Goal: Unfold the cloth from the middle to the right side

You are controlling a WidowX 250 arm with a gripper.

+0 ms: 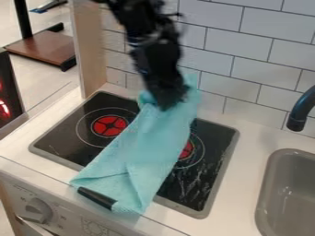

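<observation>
turquoise textured cloth (pixel 138 150) meets the black two-finger gripper (pixel 167 103) at its far end; whether that gripper is wide, narrow or gripping fabric, i cannot tell. the far end looks raised there, probably for unfolding. outward, the cloth slants across the black glass stove (pixel 214 133), its near folds reaching the white counter (pixel 237 214).

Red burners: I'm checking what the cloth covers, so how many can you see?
2: a red burner left of the cloth, another partly under it; more may be hidden.
</observation>
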